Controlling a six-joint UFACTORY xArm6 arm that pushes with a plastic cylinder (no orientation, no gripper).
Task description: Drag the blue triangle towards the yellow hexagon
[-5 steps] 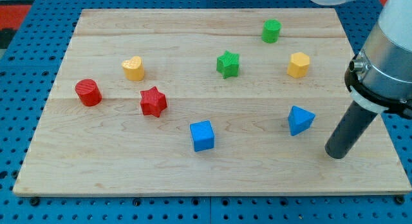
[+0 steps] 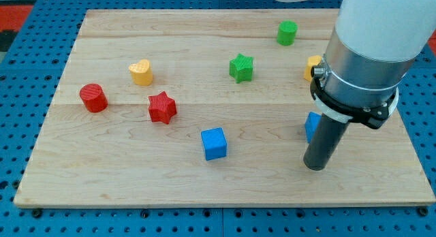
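A pale wooden board (image 2: pixel 225 182) lies on a blue pegboard bench (image 2: pixel 13 128), with small blocks scattered across it. Farthest toward the view's left stands the red cylinder (image 2: pixel 93 98), and a little to its right and nearer the view's top sits the yellow heart (image 2: pixel 141 72). The red star (image 2: pixel 162 107) lies just below and right of the heart, apart from both. Toward the middle, the blue cube (image 2: pixel 214 143) sits nearer the view's bottom, well apart from the green star (image 2: pixel 241 67) above it. The green cylinder (image 2: pixel 287 33) stands close to the board's top edge. Further right, only an edge of the yellow hexagon (image 2: pixel 311 65) shows — the arm's grey body covers the rest. The blue triangle (image 2: pixel 311 125) is likewise mostly hidden behind the rod, only a sliver showing at the rod's left side, below the hexagon. My tip (image 2: pixel 315 166) rests on the wood just below that sliver, toward the view's bottom; whether the rod touches the triangle cannot be told. The tool is a plain rod — nothing to open or close, and it holds nothing.
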